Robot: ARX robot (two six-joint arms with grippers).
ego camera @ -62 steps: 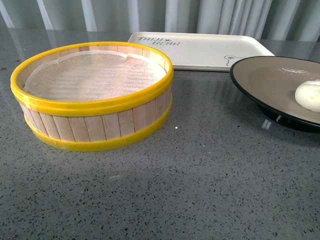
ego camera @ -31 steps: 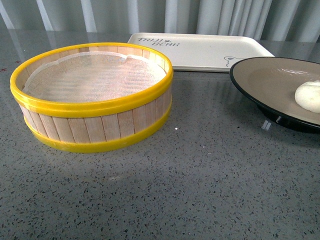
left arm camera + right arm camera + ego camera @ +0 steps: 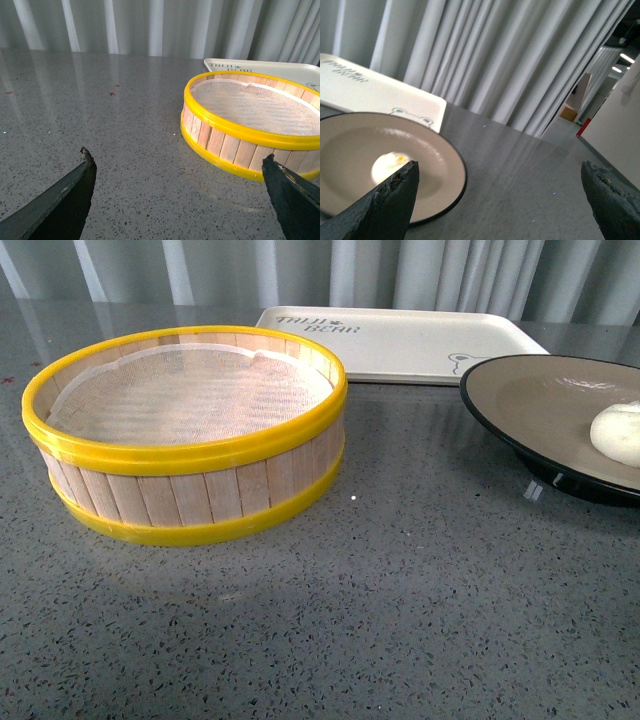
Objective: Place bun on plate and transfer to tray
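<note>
A: Bun (image 3: 618, 432)?
B: On the plate (image 3: 535, 400), 3 o'clock in front view. First half looks done.
A: Tray (image 3: 420, 345)?
B: At the plate's 11 o'clock; plate not yet on it.
A: Claws?
B: Left gripper (image 3: 178, 165) and right gripper (image 3: 500, 172) spread wide, empty.

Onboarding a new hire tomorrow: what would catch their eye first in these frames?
The yellow-rimmed steamer basket dominates the left of the front view, holding only a cloth liner. At the right edge the white bun sits on the black-rimmed plate. The cream tray lies behind both.
</note>
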